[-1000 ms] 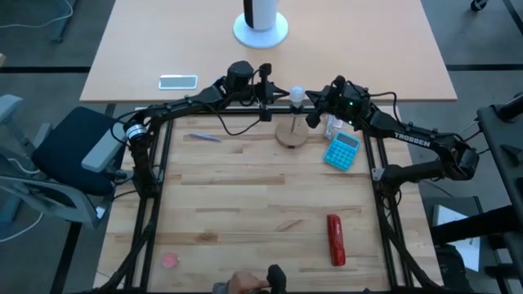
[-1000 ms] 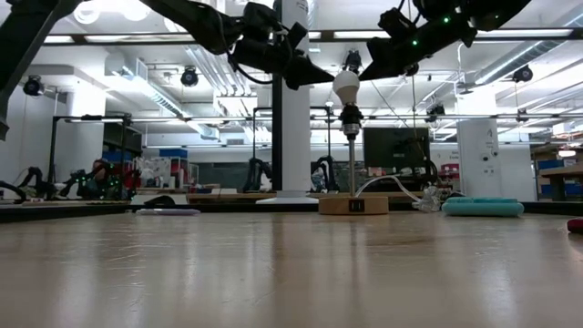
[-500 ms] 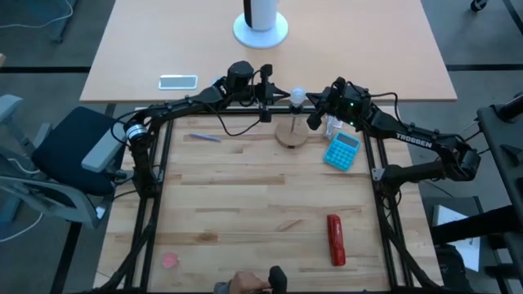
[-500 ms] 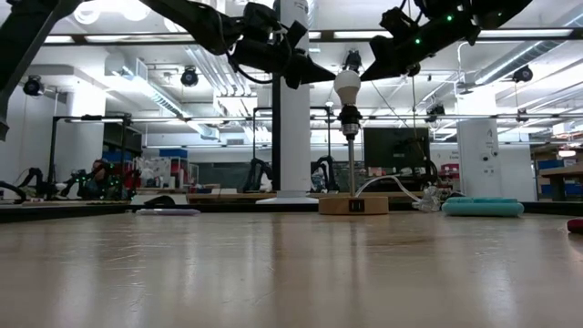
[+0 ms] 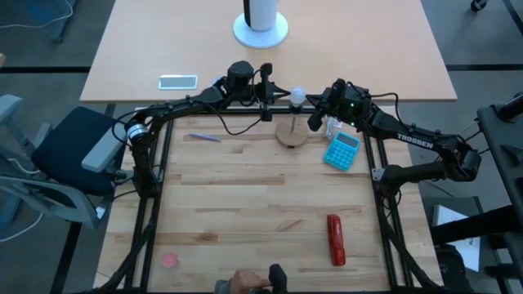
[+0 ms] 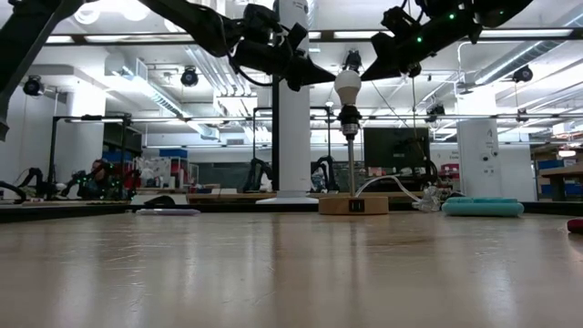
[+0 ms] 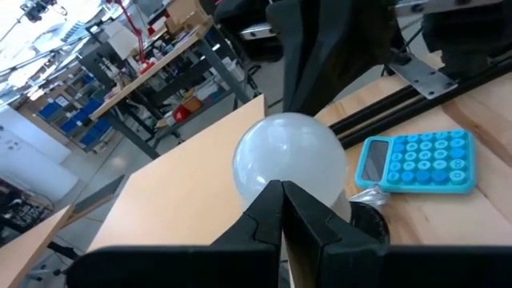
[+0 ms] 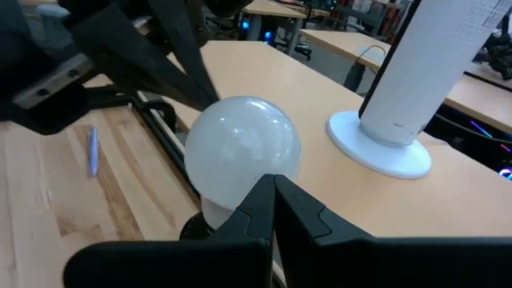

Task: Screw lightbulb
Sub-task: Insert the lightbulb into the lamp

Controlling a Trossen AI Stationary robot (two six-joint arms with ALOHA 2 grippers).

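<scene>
Lightbulb [image 5: 297, 95] is sitting atop post on disc [image 5: 291, 135] nr desk's far edge, w/ my left gripper [image 5: 276, 92] & right gripper [image 5: 314, 104] flanking it; calculator [image 5: 341, 150] is lying just right.

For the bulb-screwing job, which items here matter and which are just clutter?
Job: lightbulb, post stand holding it, left claw and right claw, both shut beside the bulb.
Clutter: blue calculator, red object, pen, phone, white cylinder.
</scene>
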